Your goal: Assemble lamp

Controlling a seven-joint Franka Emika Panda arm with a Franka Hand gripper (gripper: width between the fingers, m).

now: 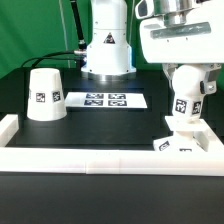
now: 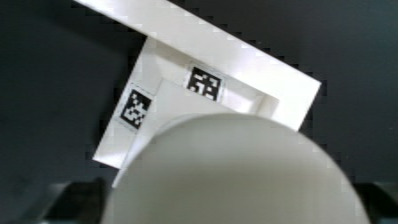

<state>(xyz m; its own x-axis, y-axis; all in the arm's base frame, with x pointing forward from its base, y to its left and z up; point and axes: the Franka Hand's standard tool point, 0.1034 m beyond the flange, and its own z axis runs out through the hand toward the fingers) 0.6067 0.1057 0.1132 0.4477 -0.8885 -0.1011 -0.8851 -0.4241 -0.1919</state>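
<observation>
Bulb (image 1: 182, 104), pinched between the fingers (image 1: 206, 82) at right of frame, stands over the square base (image 1: 181, 143); keep its stem vertical and centred while seating it.

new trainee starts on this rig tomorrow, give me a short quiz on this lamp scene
1. True or false: the shade stands to the exterior view's left of the marker board.
2. Which thing is the gripper shut on? a) shade b) bulb c) marker board
3. Fill in: the bulb is held upright over the flat square ___.
Key: 1 true; 2 b; 3 base.
</observation>
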